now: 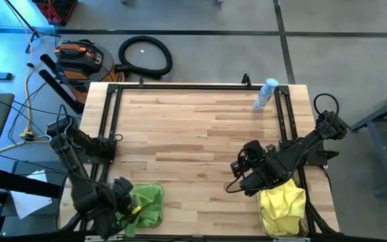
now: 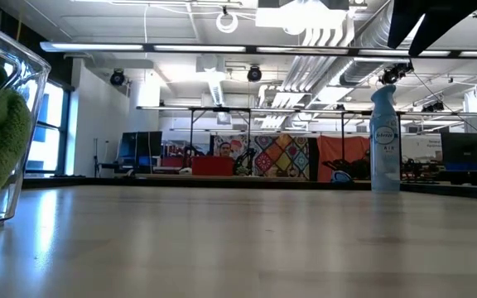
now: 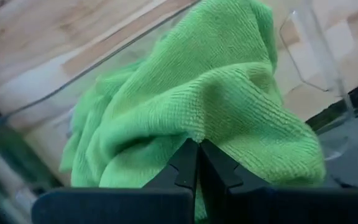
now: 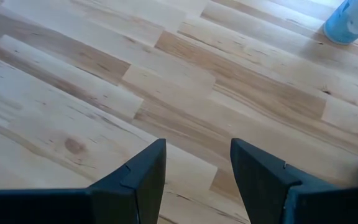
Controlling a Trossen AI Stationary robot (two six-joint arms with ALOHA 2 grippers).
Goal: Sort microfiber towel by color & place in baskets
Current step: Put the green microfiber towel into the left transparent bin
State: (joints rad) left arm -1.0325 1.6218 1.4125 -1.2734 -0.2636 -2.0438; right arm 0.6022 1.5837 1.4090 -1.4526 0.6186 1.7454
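Note:
Lime green microfiber towels [image 1: 148, 202] lie heaped in a clear basket [image 3: 306, 50] at the table's near left corner; the low view shows them behind the basket wall [image 2: 7, 124]. My left gripper [image 3: 197, 149] is over that heap, shut on the green cloth. Bright yellow towels [image 1: 284, 207] fill the other basket at the near right corner. My right gripper [image 4: 197, 168] is open above bare wood, just left of the yellow pile [image 1: 244, 178], and touches nothing. My left gripper pinches a raised pucker of the top green towel [image 3: 199, 134] between its two fingertips, coming from above and slanting down into the basket. The cloth bunches up at the fingertips, and the rest of it lies slack on the heap inside the basket.
A light-blue spray bottle with a blue cap [image 1: 265, 94] stands near the table's far right corner, also in the right wrist view [image 4: 353, 18]. A black frame rail [image 1: 109, 121] runs along the table's sides. The wooden tabletop [image 1: 193, 148] between the baskets is bare.

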